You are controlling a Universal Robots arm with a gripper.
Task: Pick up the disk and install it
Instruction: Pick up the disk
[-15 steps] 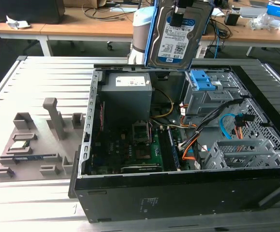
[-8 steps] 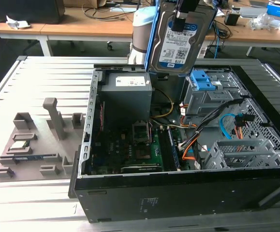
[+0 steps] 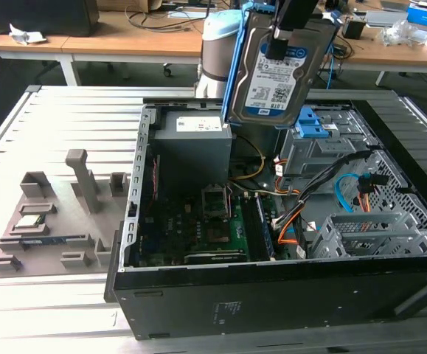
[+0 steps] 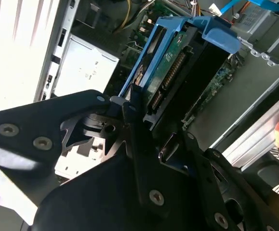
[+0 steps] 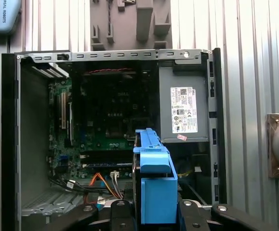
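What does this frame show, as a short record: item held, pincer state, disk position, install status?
item held: disk in its blue frame
pincer: pincer shut on disk
disk position: in the air above open computer case, upright
install status: not yet seated in case
beside case: grey fixture tray, exterior view's left

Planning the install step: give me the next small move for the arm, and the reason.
Probably a short shift toward the exterior view's right. The gripper holds the disk upright, clear above the open case, and the grey drive bay with blue latches lies lower, toward that side.
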